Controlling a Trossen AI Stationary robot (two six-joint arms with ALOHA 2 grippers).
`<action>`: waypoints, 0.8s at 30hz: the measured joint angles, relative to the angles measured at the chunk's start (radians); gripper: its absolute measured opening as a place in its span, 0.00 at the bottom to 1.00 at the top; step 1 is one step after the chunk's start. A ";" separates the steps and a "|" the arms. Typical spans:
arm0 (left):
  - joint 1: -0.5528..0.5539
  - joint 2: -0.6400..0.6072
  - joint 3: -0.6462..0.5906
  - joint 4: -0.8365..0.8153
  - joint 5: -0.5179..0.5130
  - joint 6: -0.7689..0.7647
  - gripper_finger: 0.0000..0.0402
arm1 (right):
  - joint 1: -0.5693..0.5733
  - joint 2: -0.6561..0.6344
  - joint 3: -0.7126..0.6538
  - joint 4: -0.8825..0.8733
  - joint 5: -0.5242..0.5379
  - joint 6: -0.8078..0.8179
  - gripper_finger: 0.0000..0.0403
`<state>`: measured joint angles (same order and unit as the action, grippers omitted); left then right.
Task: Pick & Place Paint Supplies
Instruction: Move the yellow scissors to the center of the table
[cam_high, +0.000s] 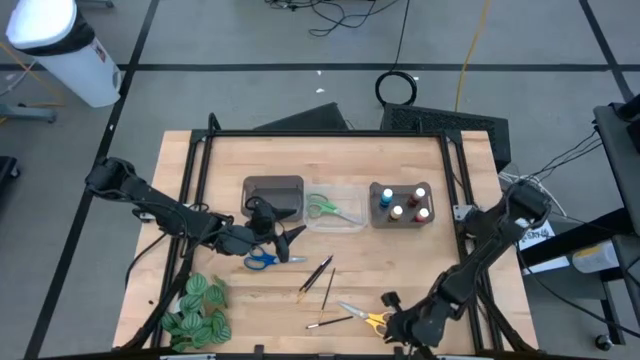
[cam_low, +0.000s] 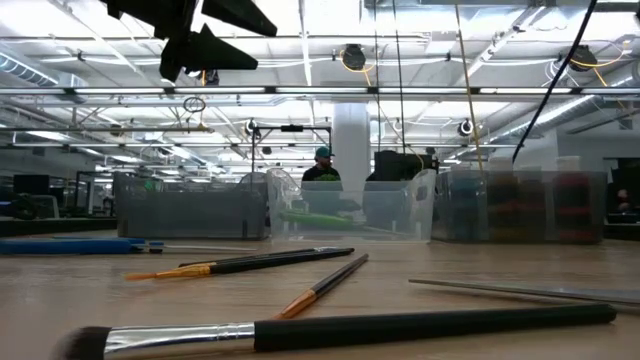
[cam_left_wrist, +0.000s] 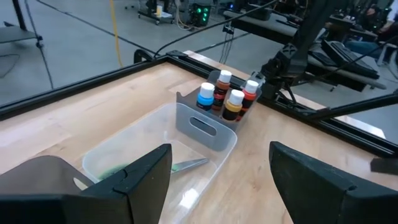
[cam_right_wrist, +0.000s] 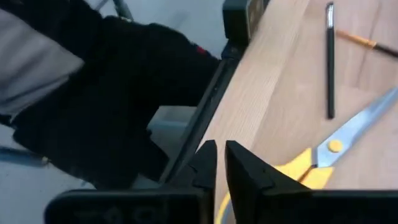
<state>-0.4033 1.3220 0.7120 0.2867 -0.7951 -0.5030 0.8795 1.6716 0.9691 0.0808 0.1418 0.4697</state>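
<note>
**Right gripper closed in on yellow scissors at the worktop's near edge**

The right gripper (cam_high: 392, 322) sat low at the near edge of the worktop (cam_high: 400, 255), right at the handles of the yellow scissors (cam_high: 368, 317). In the right wrist view its jaws stood almost together, with a narrow gap left between them, and the yellow handle (cam_right_wrist: 298, 171) lay just beside the fingertips; whether they actually pinched it could not be told.

The left gripper (cam_high: 283, 238) hovered above the worktop between the grey bin (cam_high: 273, 190) and the blue scissors (cam_high: 268, 260), its jaws spread wide and holding nothing.

The green scissors (cam_high: 328, 208) lay inside the clear bin (cam_high: 345, 225), which stood between the grey bin and the small grey caddy (cam_high: 378, 218). The paint bottles (cam_high: 404, 203) stood upright in that caddy, with white caps showing.

Four thin paintbrushes (cam_high: 320, 275) lay loose on the bare wood near the middle, between the two pairs of loose scissors. A green striped leafy bunch (cam_high: 198, 310) rested at the near left corner.
</note>
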 joint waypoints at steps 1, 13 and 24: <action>0.000 0.000 0.000 0.000 0.009 0.000 0.70 | 0.000 0.017 0.000 0.044 0.033 0.029 0.09; 0.000 0.000 0.000 -0.052 0.048 -0.068 0.70 | -0.076 0.083 0.078 0.070 0.041 0.114 0.26; 0.000 0.000 0.000 -0.059 0.063 -0.074 0.70 | -0.018 0.083 0.095 -0.271 -0.152 0.439 0.30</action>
<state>-0.4034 1.3220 0.7120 0.2279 -0.7326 -0.5774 0.8616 1.7550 1.0639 -0.1903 -0.0106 0.9085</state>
